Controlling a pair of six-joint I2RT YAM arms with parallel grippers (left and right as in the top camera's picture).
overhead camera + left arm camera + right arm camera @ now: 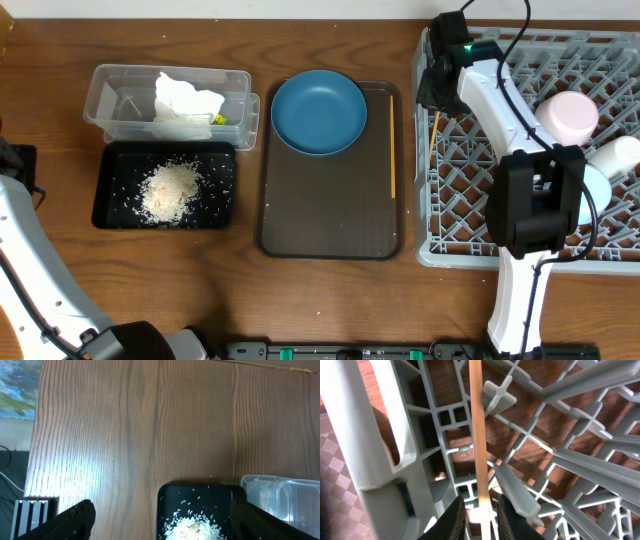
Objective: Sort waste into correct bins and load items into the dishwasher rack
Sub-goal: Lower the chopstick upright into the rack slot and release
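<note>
Grey plastic fills the right side of the tabletop (pixel 330 310), where we see the dishwasher rack (pixel 470 255) with its lattice of pegs, and the right end effector (pixel 436 100) hangs over the rack's left edge near the far corner. In the right wrist view its fingers (pixel 455 520) are slightly open around a wooden chopstick (pixel 479 435), near one end. The stick runs away from the camera over the grey lattice, just inside the rack's left wall, and we cannot tell whether its far tip touches the plastic. Further right in the rack sit a small pale cup (pixel 568 115) and a white bowl (pixel 622 155), with what looks like a light blue bowl (pixel 592 188) partly hidden beneath the right arm (pixel 500 100). Just left of the rack lies the brown serving tray (pixel 330 210), carrying the blue plate (pixel 318 112) at its far end and a second chopstick (pixel 392 145) along its right side. Well to the left, the clear tub (pixel 120 95) holds crumpled white tissue (pixel 185 98) and a bit of printed snack wrapper (pixel 218 118). The black tray (pixel 105 190) just in front of it holds a heap of rice scraps (pixel 170 190). We find the left end effector (pixel 161 510) at the left edge of the overhead view and in its own wrist view, its fingers (pixel 75 520) spread wide above the tabletop, with the black tray's edge framed between them
</note>
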